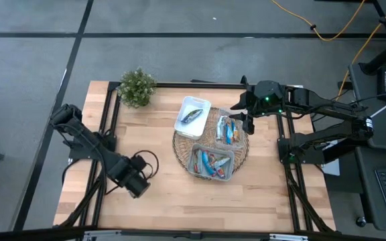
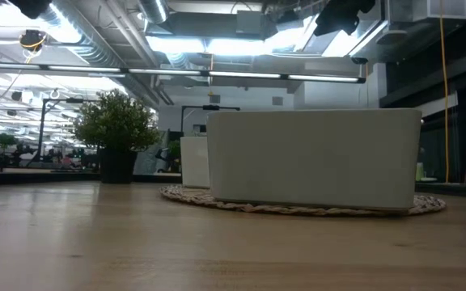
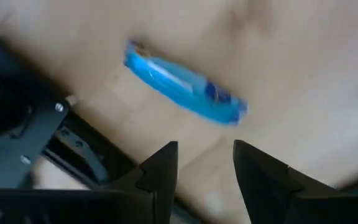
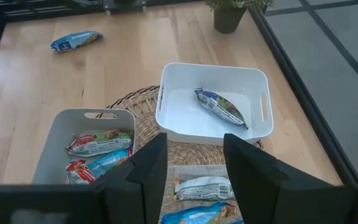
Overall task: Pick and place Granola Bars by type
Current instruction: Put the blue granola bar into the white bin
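hovering with jaws partly open, the left gripper [image 3: 204, 165] sits over a blue shiny-wrapped granola bar [image 3: 185, 84] lying loose on the pale wooden counter [image 3: 303, 74]. it looks light, crinkly and slippery, best pinched across its narrow middle. right gripper [image 4: 192, 163], jaws also apart, waits above the white bins [image 4: 253, 78].

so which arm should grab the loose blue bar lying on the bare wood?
Left. Its claw is open right by the blue bar. The right claw hangs over the bins on the woven mat, across the table, open and empty.

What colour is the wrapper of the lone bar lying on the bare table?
Bright blue; the bar shows best in the left wrist view.
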Controlling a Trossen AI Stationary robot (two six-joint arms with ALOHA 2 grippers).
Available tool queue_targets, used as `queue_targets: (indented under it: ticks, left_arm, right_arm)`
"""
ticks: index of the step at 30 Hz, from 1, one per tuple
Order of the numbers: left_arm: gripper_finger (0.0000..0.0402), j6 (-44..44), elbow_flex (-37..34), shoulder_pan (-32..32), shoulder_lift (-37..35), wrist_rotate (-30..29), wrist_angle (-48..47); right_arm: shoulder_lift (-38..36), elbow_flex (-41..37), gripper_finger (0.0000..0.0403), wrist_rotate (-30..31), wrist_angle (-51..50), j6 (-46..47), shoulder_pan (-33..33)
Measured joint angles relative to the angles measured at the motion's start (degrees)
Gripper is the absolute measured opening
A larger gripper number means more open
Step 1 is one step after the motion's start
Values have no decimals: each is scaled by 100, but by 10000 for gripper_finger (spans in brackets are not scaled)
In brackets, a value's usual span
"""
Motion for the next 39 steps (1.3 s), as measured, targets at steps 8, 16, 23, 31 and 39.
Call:
queue_targets:
  ticks: [8, 16, 23, 31, 39]
  left_arm:
    - [167, -2277, -276, 49, 21, -959, 291]
    - [191, -3605, -1368, -173, 28, -744, 1069]
    - [192, -3716, -1895, -198, 26, -630, 1881]
    - [190, -3713, -2431, -180, 26, -519, 2411]
    - [130, -3410, -2625, -180, 26, -562, 2990]
  right_arm:
    - [0, 0, 160, -19, -6, -22, -2]
    - [2, 0, 160, -159, -46, -134, 0]
    - [2, 0, 160, -159, -74, -138, 0]
    - [2, 0, 160, -159, -74, -155, -1]
    - [2, 0, 160, -158, -72, -158, 0]
